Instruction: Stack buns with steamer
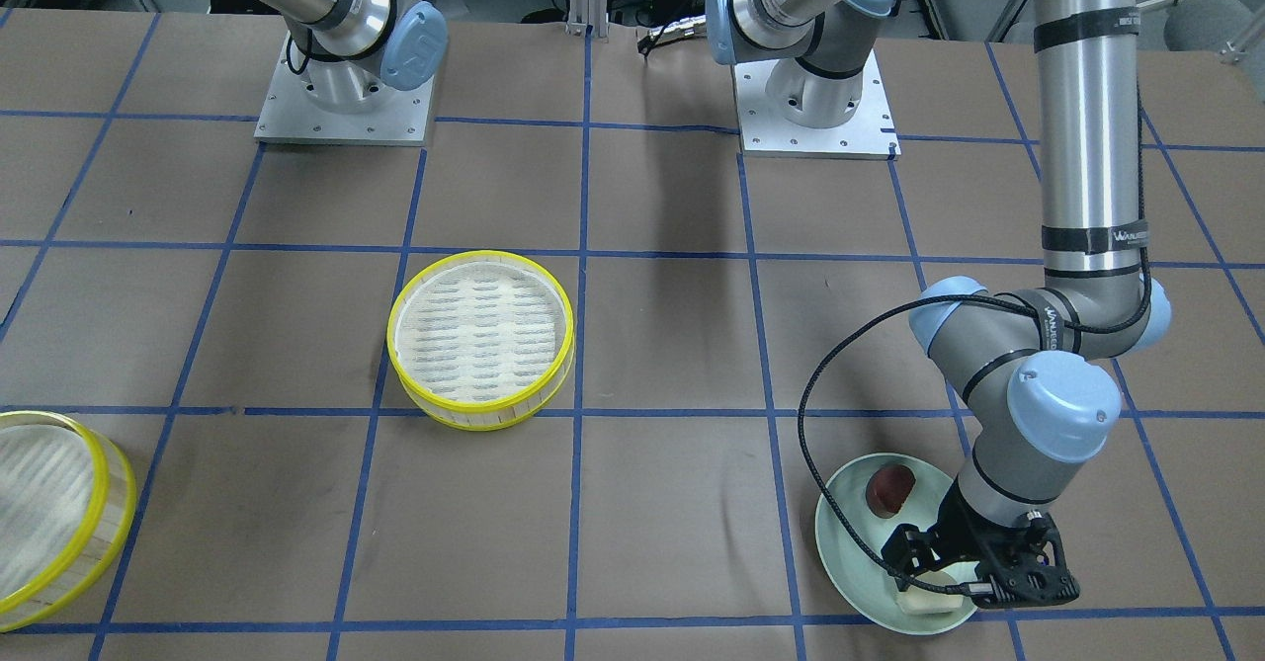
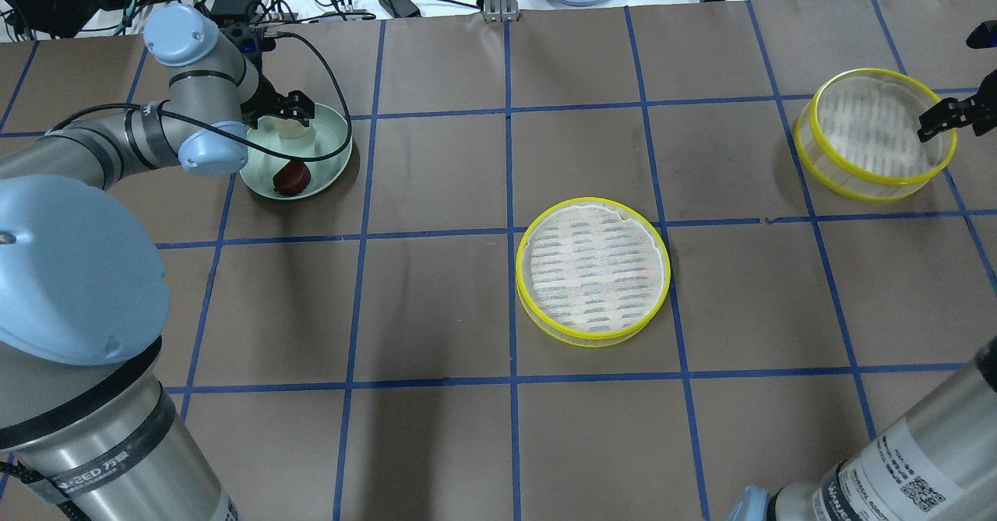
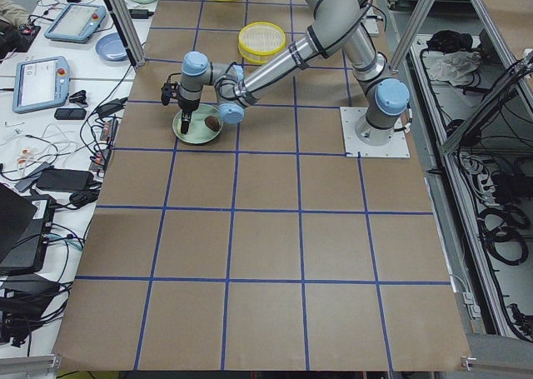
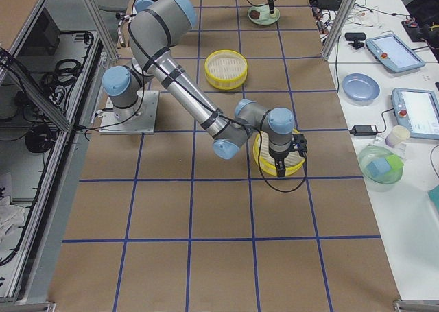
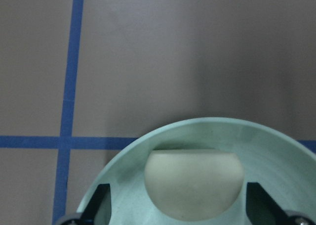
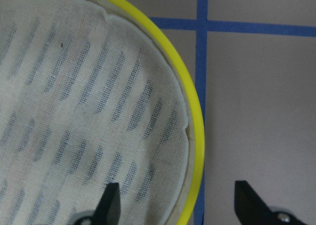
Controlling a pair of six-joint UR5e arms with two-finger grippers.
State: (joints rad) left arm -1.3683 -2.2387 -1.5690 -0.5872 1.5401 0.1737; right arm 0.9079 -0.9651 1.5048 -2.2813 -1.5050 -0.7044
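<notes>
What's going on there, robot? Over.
Left end effector open, straddling cream bun on mint plate; brown bun beside. Right end effector open astride steamer tray rim. No blocker seen.

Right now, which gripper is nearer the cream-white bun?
Left. The left gripper is open astride the cream-white bun on the green plate. The right gripper is far off across the table, open over the rim of a steamer tray.

We see a matt brown paper-like table cover [image 2: 436,303] with smooth blue tape lines [image 2: 509,155]. The steamer trays [image 2: 593,272] have pale wooden walls, glossy yellow rims [image 6: 196,136] and white woven mesh cloth [image 6: 74,111]. The plate [image 5: 276,151] looks smooth, faintly shiny; the cream bun [image 5: 193,183] matt, the brown bun [image 1: 891,489] glossy.
</notes>
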